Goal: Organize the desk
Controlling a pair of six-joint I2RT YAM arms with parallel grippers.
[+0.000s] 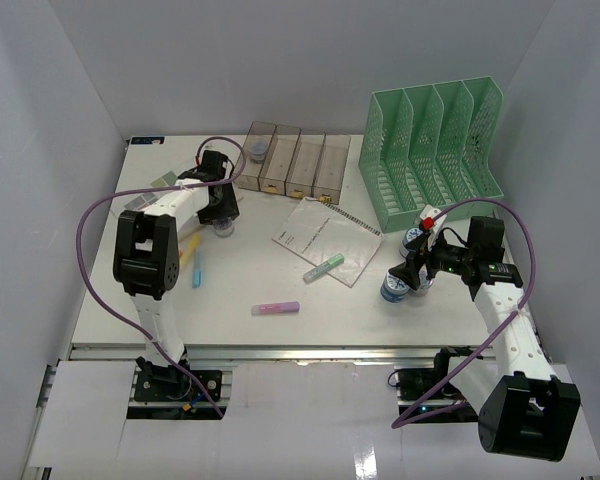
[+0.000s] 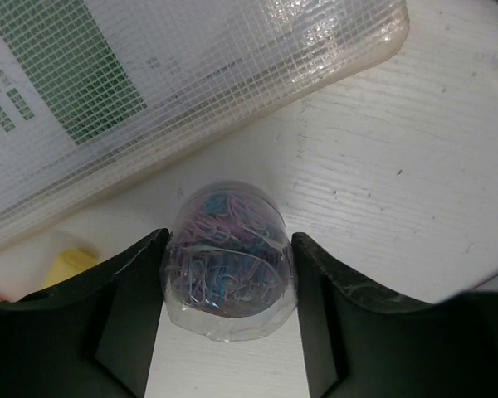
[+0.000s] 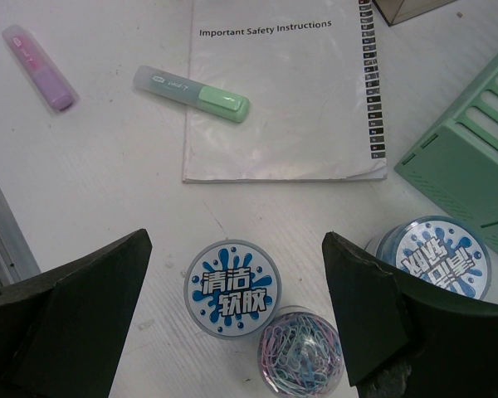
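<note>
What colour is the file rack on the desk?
The file rack is mint green, with mesh walls. The top external view shows it best.

We see 4 brownish bins (image 1: 292, 160) and a green file rack (image 1: 435, 150) at the back of the white desk (image 1: 360, 320). A booklet (image 1: 325, 240) lies mid-desk, a green highlighter (image 1: 323, 267) on its near edge, a pink highlighter (image 1: 275, 308) nearer. The left gripper (image 1: 220, 222) sits over a small tub (image 1: 224, 231); the right gripper (image 1: 408, 272) hangs by 2 blue-lidded tubs (image 1: 393, 288).
</note>
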